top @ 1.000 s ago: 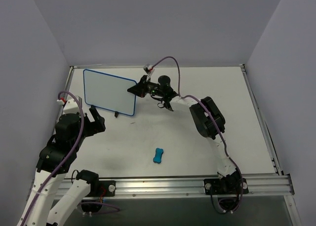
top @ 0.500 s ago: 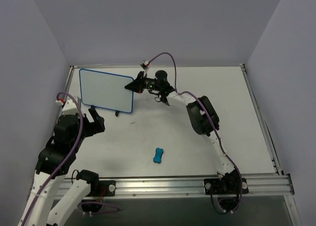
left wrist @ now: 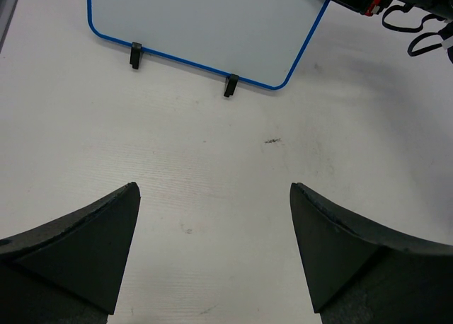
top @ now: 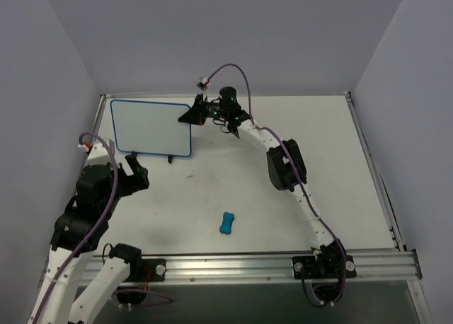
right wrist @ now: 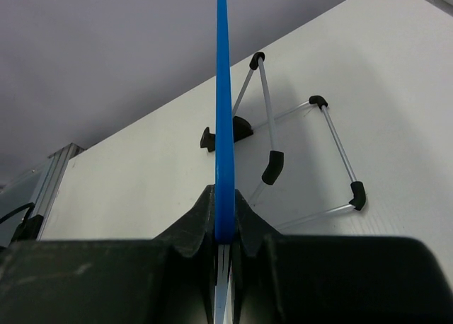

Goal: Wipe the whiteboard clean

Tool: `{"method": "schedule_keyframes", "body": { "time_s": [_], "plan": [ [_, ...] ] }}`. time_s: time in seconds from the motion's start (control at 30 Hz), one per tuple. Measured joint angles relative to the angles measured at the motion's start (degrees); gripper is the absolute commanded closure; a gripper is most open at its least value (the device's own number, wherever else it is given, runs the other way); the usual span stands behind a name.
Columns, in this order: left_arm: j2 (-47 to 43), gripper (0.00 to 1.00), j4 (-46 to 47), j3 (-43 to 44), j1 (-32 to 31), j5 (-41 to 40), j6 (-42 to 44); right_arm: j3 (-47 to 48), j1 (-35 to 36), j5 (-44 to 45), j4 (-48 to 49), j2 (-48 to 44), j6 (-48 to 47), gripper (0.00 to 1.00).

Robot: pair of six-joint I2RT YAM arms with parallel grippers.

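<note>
right jaws clamped on the right rim of the whiteboard (top: 150,128). i see it upright at the counter's (top: 318,161) far left, held in the wire stand (right wrist: 272,166). left jaws open, gripping nothing, facing the board.

No readable txt, labels or nos. anywhere; whiteboard (top: 150,128) face blank, no writing visible.

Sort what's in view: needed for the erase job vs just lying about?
Job: whiteboard; right gripper, shut on its rim; blue eraser, untouched.
Lying about: left gripper, open and empty; wire stand behind the board; small dark scuff.
</note>
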Motion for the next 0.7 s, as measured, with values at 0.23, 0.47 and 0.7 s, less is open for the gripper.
{"method": "schedule_keyframes", "body": {
  "time_s": [0.23,0.47,0.7],
  "plan": [
    [0.00,0.06,0.02,0.00,0.76,0.00,0.00,8.87,-1.14,-3.06,-5.60,4.68,0.37,1.00],
    [0.00,0.06,0.02,-0.02,0.90,0.37,0.04,12.04,-1.33,-3.63,-7.65,6.21,0.33,1.00],
    [-0.09,0.06,0.04,-0.33,0.90,0.44,0.13,12.37,-1.33,-3.30,-7.96,6.43,-0.02,0.98]
  ]
}}
